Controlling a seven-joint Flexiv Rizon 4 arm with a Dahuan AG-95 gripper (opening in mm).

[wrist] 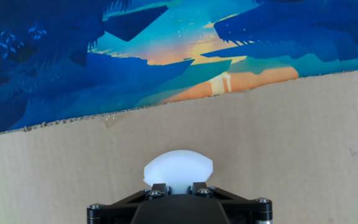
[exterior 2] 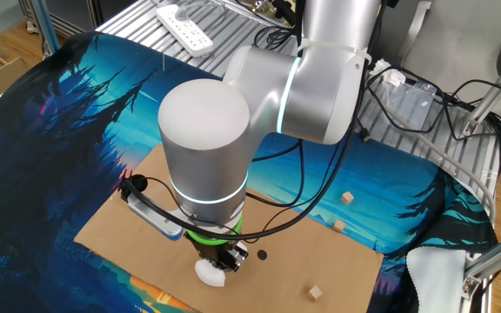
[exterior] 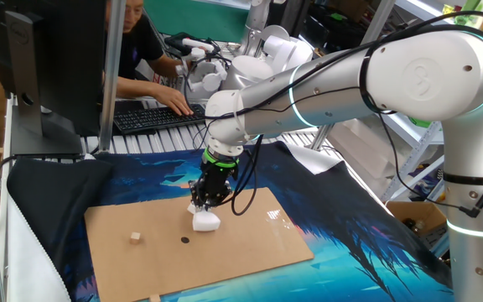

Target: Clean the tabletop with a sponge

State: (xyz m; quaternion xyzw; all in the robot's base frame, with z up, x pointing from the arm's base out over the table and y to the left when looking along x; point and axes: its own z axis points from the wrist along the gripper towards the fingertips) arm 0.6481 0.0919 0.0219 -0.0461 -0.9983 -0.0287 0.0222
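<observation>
One end effector (exterior: 205, 206) is clamped on the sponge (exterior: 206, 221), pressing it onto the tabletop (exterior: 250, 243) beside the dark spot (exterior: 184, 240), apparently to wipe it.

A blue-and-black patterned mat (exterior: 367, 226) drapes over a ribbed metal table (exterior 2: 424, 130). Behind it, a seated person (exterior: 137, 42) types on a black keyboard (exterior: 153, 117) beside a dark monitor (exterior: 49, 59). A white power strip (exterior 2: 183, 28) lies on the slats. Wooden floor (exterior 2: 11, 39) shows beyond, with a cardboard box (exterior: 418, 218).
</observation>
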